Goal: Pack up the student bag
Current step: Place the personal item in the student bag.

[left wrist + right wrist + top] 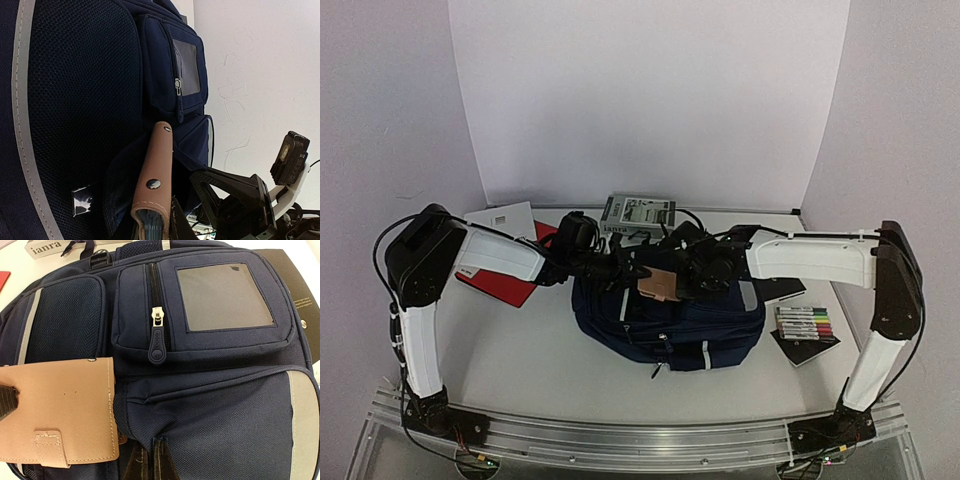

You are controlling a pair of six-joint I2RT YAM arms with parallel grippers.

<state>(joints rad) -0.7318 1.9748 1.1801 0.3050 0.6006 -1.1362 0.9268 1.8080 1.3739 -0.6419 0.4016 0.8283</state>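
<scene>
The bag [665,320] is lying in the middle of the desk [520,350], with both arms reaching over it. The left claw [640,274] is pinching a tan wallet [60,410], holding it by the bag's mesh side. The right claw [152,460] is resting pressed together at the bag's pocket edge; I cannot tell whether it is gripping any cloth. Markers [804,322] are lying to the right.

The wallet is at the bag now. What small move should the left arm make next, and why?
Probably push the wallet a little way into the bag. The left pincer grips it, most of it is outside the bag, and the right pincer seems to pinch the bag beside it.
</scene>
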